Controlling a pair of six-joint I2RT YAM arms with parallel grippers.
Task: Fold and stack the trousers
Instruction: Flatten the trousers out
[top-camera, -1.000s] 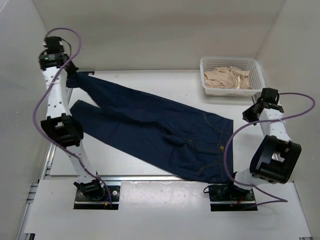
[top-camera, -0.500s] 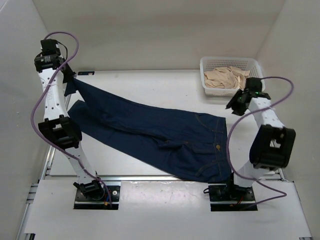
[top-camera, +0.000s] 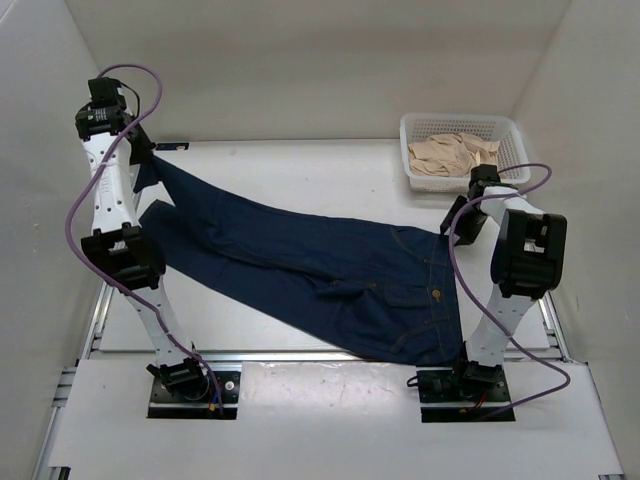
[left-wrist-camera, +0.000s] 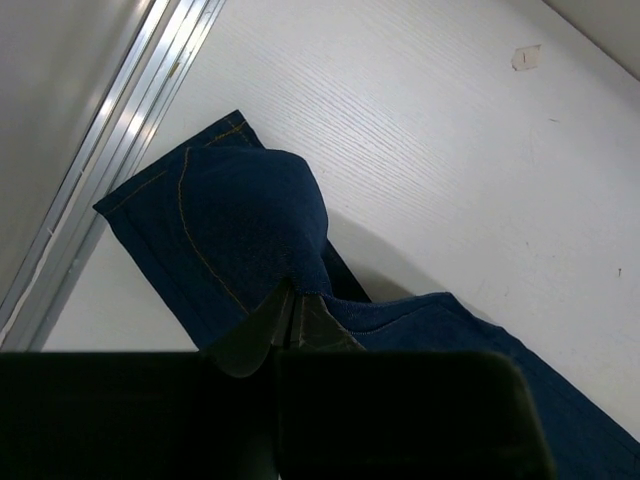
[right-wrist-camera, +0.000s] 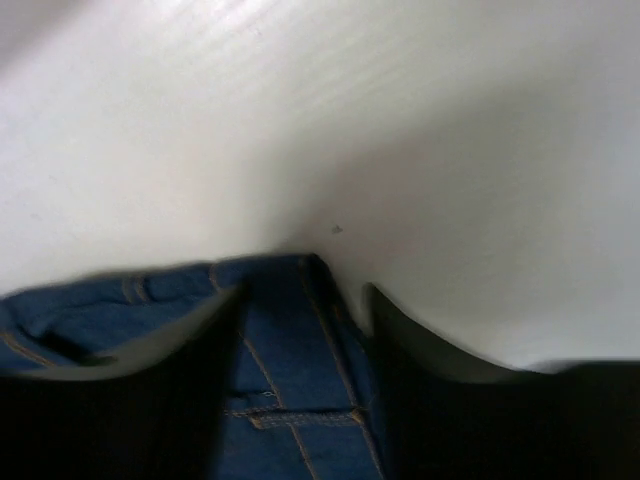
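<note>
Since a fold has to start from a garment laid out flat, the tabletop (top-camera: 300, 170) carries the trousers (top-camera: 330, 265) spread on a slant. The legs run to the far left and the waistband (top-camera: 440, 290) lies at the near right, close to the near edge of the white board. That slant puts one end of the garment within reach of each arm.

At the far right a basket (top-camera: 515, 135) holds a pale cloth (top-camera: 455, 155). It stands well apart from the legs and just beyond the waistband end, so it does not hinder the work.

The far leg (top-camera: 230, 205) rises at its end to the left claw (top-camera: 145, 155), while the near leg (top-camera: 200, 245) rests flat beside it. From the left wrist, the left claw (left-wrist-camera: 290, 312) is pressed together on a bunch of denim, and the cloth hangs from the pinch in a rounded fold above the flat hem (left-wrist-camera: 150, 225) beneath. I judge this hold is meant to bring one leg over or along the other.

The right claw (top-camera: 462, 222) is low at the far corner of the waistband. In its own view the right claw (right-wrist-camera: 300, 300) is spread, with one finger on each side of the stitched waistband corner (right-wrist-camera: 290, 350). I cannot tell whether the fingers touch the cloth. I take it to be lining up a grip that would anchor that end. The fold has not yet begun.
</note>
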